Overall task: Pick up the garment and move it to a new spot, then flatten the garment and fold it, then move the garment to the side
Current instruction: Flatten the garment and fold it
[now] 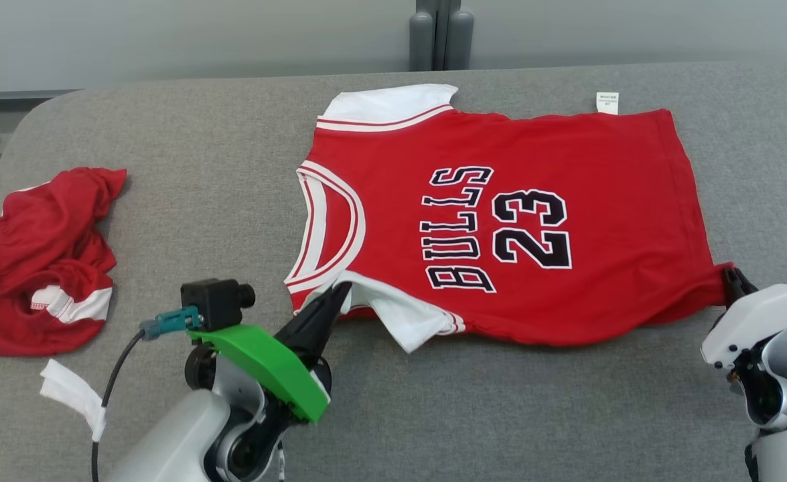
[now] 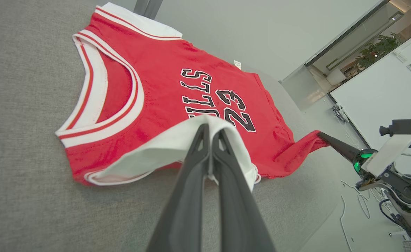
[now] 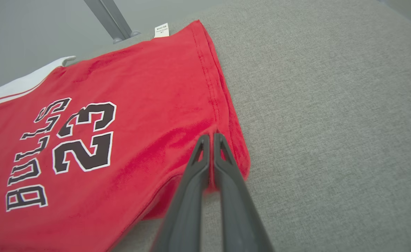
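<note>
The garment (image 1: 500, 221) is a red jersey with white sleeves and black "BULLS 23" lettering, spread flat on the grey table with its neck toward the left. My left gripper (image 1: 339, 291) is shut on the near white sleeve (image 2: 177, 143), lifting it a little off the cloth. My right gripper (image 1: 731, 278) is shut on the near hem corner (image 3: 226, 140) at the jersey's right end, pulling the red fabric taut. In the left wrist view the garment (image 2: 156, 91) stretches away to the right gripper (image 2: 322, 136).
A crumpled red and white garment (image 1: 41, 261) lies at the table's left edge, with a white tag (image 1: 72, 395) below it. The grey table (image 1: 199, 167) has bare surface between the two garments and along the near edge. A grey post (image 1: 440, 33) stands behind.
</note>
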Available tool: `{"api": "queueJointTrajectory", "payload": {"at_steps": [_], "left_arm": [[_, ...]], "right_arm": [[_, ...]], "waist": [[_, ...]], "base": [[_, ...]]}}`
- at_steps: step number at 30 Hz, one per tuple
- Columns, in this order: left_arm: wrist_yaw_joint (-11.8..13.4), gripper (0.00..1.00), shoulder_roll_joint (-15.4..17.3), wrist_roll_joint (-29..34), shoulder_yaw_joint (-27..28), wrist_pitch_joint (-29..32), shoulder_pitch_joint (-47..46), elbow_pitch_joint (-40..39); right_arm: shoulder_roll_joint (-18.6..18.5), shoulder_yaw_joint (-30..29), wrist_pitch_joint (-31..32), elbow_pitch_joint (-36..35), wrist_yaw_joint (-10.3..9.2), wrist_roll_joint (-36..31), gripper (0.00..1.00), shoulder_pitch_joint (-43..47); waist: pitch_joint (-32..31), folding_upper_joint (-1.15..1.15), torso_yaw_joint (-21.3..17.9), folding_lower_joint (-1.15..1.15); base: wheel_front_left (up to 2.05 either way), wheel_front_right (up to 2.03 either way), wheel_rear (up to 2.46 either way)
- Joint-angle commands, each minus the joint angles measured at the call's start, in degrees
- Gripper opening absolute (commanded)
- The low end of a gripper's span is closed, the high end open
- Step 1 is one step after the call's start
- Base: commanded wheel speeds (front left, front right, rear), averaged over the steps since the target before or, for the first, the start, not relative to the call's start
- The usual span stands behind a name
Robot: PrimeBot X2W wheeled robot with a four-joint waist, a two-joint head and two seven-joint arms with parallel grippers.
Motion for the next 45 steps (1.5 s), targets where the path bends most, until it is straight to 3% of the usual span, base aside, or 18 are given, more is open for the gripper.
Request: {"api": "queueJointTrajectory", "payload": {"at_steps": [1, 14, 29, 30, 31, 32, 40, 45], "left_arm": [[-0.4, 0.0, -0.5, 0.8, 0.4, -0.4, -2.5, 1.8], [-2.2, 0.0, -4.3, 5.0, 1.3, -2.8, -17.2, 17.9], [-4.1, 0.0, -7.7, 7.8, -0.5, -4.1, -27.2, 29.5], [-4.2, 0.11, -7.8, 8.2, -0.8, -4.0, -27.6, 30.2], [-4.3, 0.74, -7.9, 8.8, -1.2, -4.4, -28.2, 31.0], [-4.3, 1.0, -8.2, 9.0, -1.4, -5.0, -28.5, 31.7], [-3.7, 1.0, -9.2, 11.2, -1.2, -12.2, -27.5, 36.7], [-1.4, 1.0, -8.0, 13.6, -1.4, -14.1, -22.6, 36.6]], "right_arm": [[-0.2, 0.1, -0.2, 0.8, 0.0, -0.3, 0.0, -1.7], [-0.2, 0.1, -8.1, 12.4, 0.0, 1.2, 0.0, -14.4], [-0.1, 1.1, -15.1, 20.6, 0.0, -1.0, 0.0, -20.4], [-0.1, 1.2, -15.4, 20.9, 0.0, -0.8, 0.95, -20.6], [-0.2, 1.4, -15.8, 21.3, 0.0, -1.1, 1.0, -20.8], [-0.1, 1.7, -15.9, 21.7, 0.0, -1.2, 1.0, -20.8], [-0.2, 1.6, -19.7, 20.7, 0.0, -0.8, 1.0, -18.9], [-0.2, 0.6, -17.8, 17.2, 0.0, -1.9, 1.0, -14.3]], "waist": [[0.5, 0.0, -0.6, 0.0], [5.6, 0.0, -2.4, 0.0], [9.7, 0.0, -3.0, 0.0], [9.8, 0.0, -3.0, 0.0], [9.8, 0.0, -3.1, 0.0], [9.8, 0.0, -3.1, 0.0], [7.4, 0.0, -2.7, 0.0], [5.3, 0.0, -1.9, 0.0]], "base": [[0.0, 0.0, 0.0], [0.0, 0.0, 0.0], [0.0, 0.0, 0.0], [0.0, 0.0, 0.0], [0.0, 0.0, 0.0], [0.0, 0.0, 0.0], [0.0, 0.0, 0.0], [0.0, 0.0, 0.0]]}}
